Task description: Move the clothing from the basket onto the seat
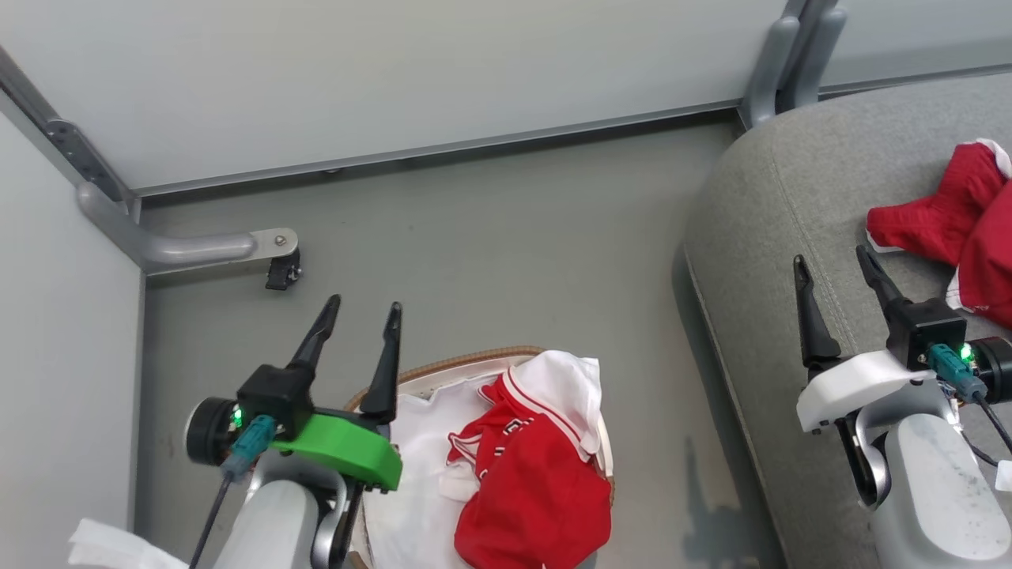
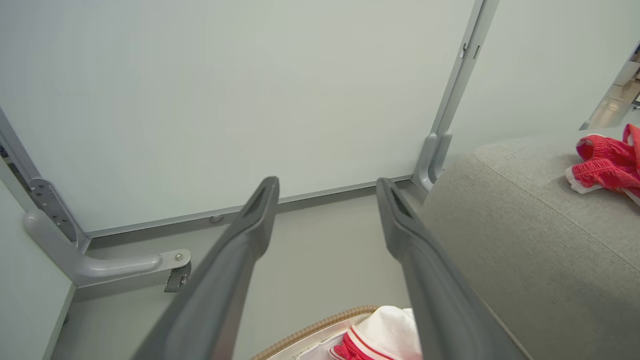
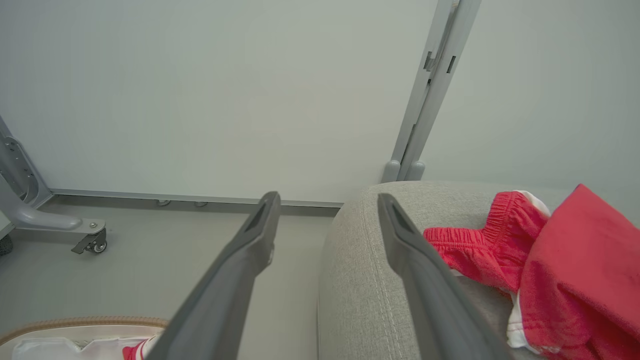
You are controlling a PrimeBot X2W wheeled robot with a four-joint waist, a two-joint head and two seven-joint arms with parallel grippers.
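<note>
Ideally the left gripper [image 1: 365, 304], jaws apart like the right gripper's [image 1: 830, 254], should drop onto the red clothing [image 1: 530, 482] in the basket [image 1: 466, 362] at six o'clock, pinching a thick fold clear of the liner [image 1: 411, 490].

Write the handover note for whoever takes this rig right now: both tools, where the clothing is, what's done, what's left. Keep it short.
The left tool is open and empty, by the left edge of the basket.
The right tool is open and empty, above the seat, close to the clothing lying there.
Done: some red clothing lies on the seat.
Left: a red and white pile lies in the basket on the white liner. It has to go to the seat; the liner stays.
</note>
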